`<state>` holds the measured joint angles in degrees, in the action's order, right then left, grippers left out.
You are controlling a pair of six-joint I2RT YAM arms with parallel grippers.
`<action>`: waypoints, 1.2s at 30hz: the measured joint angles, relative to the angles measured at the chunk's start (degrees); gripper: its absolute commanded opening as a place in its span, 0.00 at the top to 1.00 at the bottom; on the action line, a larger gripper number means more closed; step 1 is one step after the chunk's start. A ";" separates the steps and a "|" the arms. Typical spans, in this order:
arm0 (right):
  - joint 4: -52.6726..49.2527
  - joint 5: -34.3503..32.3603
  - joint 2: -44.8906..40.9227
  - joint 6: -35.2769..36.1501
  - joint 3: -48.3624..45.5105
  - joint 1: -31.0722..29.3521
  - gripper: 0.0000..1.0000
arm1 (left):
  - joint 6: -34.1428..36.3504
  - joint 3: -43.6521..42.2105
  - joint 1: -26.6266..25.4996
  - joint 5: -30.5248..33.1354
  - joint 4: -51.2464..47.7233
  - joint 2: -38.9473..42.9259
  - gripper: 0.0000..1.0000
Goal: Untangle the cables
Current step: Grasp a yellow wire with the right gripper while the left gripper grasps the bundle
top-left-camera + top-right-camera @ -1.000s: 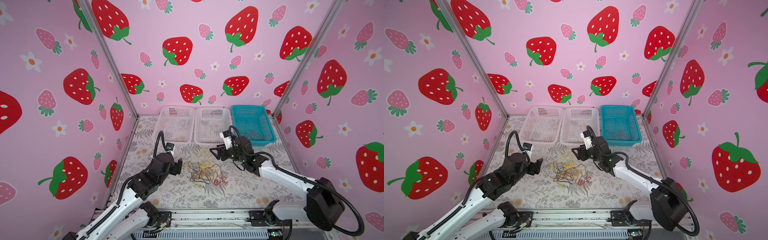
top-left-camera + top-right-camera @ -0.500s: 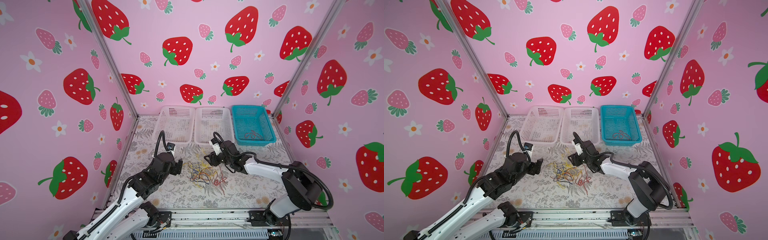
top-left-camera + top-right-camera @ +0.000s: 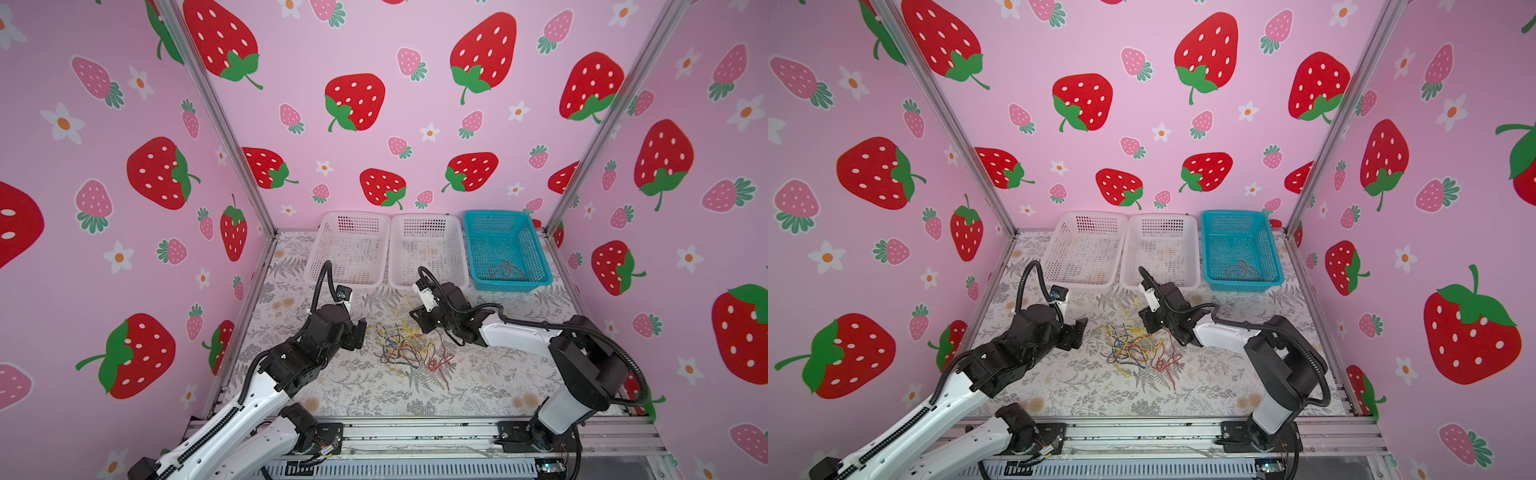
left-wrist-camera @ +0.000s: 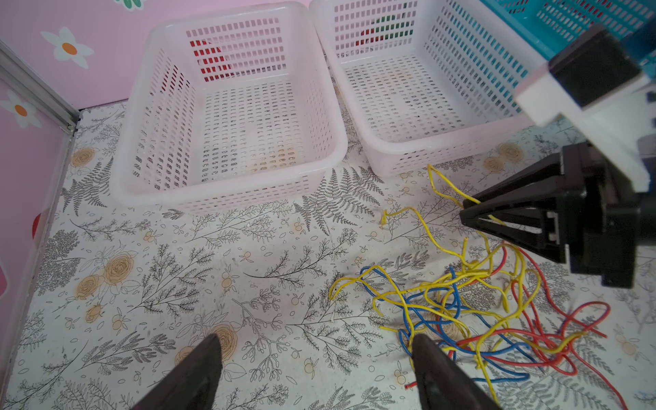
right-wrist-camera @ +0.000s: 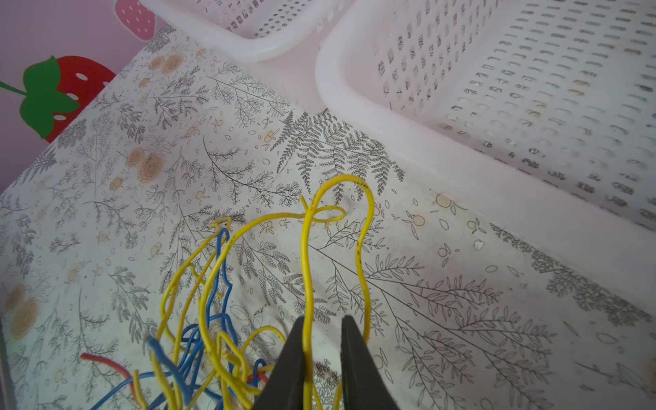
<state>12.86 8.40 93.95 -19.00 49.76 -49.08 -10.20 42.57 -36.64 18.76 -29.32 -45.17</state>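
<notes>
On the table [image 3: 478, 386], the blue basket [image 3: 538, 262] at 1 o'clock holds a red cable [image 3: 505, 270]. Both white baskets [image 3: 316, 257] at 12 look empty to me. So I judge we're early: most cables [image 3: 405, 347] lie knotted mid-table. My left gripper [image 3: 360, 332] hangs wide open and empty at the knot's 9. My right gripper [image 5: 322, 321], at its 1, has its jaws drawn close about one yellow cable [image 5: 307, 269]. Pinched or not, I can't tell.
</notes>
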 measured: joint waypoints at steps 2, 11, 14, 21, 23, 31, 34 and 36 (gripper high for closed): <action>0.37 0.00 -1.05 0.39 -0.28 -0.35 0.92 | 0.00 0.00 0.00 -0.31 0.00 -0.02 0.14; 7.19 0.98 -12.09 3.34 -6.23 -3.63 1.00 | 0.17 0.00 0.00 -1.49 0.00 -0.31 0.14; 9.42 1.88 -14.62 3.96 -7.85 -3.82 1.00 | 0.17 0.00 0.00 -2.16 0.00 -0.31 0.14; 11.50 6.95 -23.04 4.81 -8.59 -4.22 1.00 | 0.59 0.00 0.00 -5.66 0.00 -0.24 0.15; 11.32 8.02 -25.62 5.42 -7.67 -4.61 1.00 | 0.76 0.00 0.00 -7.37 0.04 -0.15 0.15; 11.19 11.06 -31.80 7.10 -2.60 -4.94 1.00 | 0.31 0.00 0.00 -16.85 1.86 1.99 0.17; 10.97 11.50 -32.72 7.28 -2.62 -4.98 1.00 | -0.61 0.00 0.00 -21.09 3.13 3.34 0.18; 10.49 11.61 -33.11 7.37 -2.64 -5.03 1.00 | -1.18 0.00 0.00 -24.06 4.13 4.00 0.19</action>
<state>23.35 20.01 60.84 -11.64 47.11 -54.11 -11.38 42.57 -36.64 -5.30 -25.19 -41.17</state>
